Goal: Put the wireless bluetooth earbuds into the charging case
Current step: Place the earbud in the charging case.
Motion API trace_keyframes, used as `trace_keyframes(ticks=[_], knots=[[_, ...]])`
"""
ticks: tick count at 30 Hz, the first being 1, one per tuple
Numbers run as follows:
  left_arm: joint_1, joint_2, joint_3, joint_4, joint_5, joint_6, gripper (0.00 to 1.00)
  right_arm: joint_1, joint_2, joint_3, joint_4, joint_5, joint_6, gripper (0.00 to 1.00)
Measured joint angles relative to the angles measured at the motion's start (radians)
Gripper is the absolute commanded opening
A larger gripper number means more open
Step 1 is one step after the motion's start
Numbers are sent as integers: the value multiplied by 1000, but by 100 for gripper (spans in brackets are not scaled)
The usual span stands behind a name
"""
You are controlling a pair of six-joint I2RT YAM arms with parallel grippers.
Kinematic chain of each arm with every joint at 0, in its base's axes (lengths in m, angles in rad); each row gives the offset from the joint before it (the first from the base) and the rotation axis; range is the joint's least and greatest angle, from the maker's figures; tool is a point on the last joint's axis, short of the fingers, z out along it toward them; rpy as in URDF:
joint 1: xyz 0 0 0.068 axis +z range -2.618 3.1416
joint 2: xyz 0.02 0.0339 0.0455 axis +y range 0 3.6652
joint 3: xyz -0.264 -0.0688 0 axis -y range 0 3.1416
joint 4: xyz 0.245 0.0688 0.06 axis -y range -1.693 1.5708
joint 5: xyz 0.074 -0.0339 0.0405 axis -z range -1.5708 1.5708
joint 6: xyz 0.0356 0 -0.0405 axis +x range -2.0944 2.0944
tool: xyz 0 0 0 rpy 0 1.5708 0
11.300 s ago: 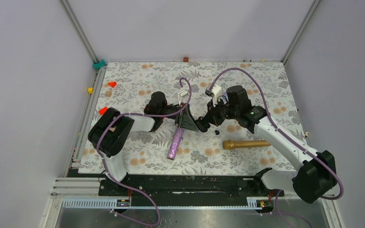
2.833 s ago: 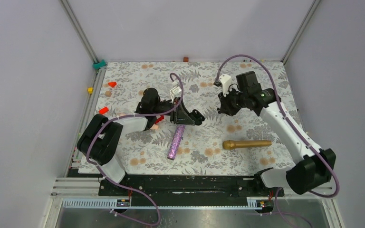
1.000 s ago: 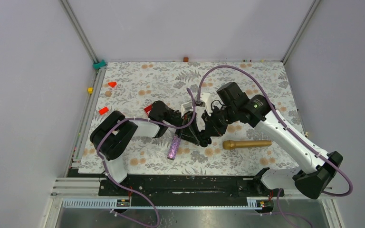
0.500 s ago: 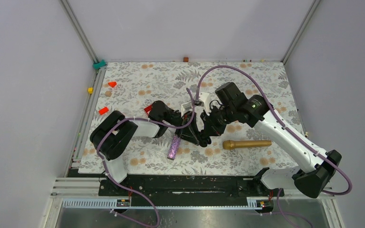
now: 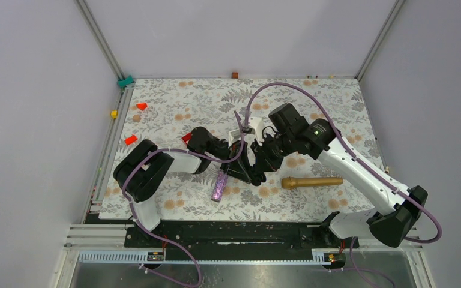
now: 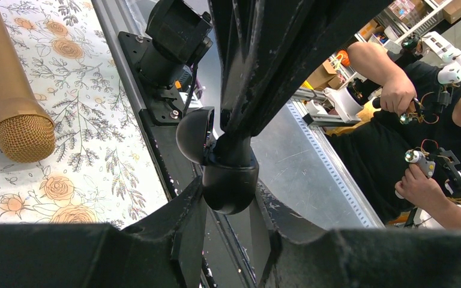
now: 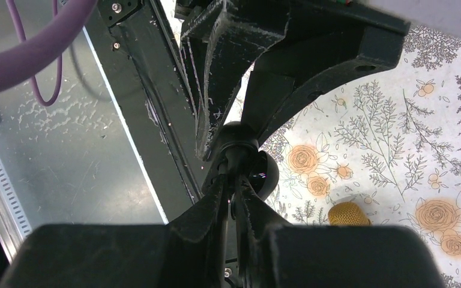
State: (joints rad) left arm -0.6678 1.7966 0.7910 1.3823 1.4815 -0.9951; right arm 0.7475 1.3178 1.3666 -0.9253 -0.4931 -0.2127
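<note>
Case (image 6: 230, 180) in left jaws — lid (image 6: 193, 137) open — faces the right jaws.

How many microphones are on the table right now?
2. The gold microphone lies near the front, right of centre; the purple microphone lies to its left, nearer the middle. Another could hide beneath the arms.

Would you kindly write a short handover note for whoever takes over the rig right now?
Left end effector: shut on the charging case, lid open.
Right end effector: nearly shut at the case's mouth, apparently pinching one earbud.
Done: case gripped and open; one earbud brought to it.
Left: seat this earbud. The second one is not visible, so check inside the case before going on.
</note>
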Motion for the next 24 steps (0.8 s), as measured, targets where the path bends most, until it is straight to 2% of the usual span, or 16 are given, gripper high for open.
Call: trace_keyframes(ticks=[5, 10, 13, 24], knots=[[2, 0, 0, 0, 0, 0, 9, 1, 9, 5, 2, -5, 1, 18], [2, 0, 0, 1, -4, 0, 13, 3, 9, 5, 3, -5, 0, 41], [2, 0, 0, 3, -10, 0, 14, 6, 7, 5, 2, -5, -5, 49], [-3, 0, 0, 6, -18, 3, 14, 10, -71, 44, -17, 49, -59, 56]])
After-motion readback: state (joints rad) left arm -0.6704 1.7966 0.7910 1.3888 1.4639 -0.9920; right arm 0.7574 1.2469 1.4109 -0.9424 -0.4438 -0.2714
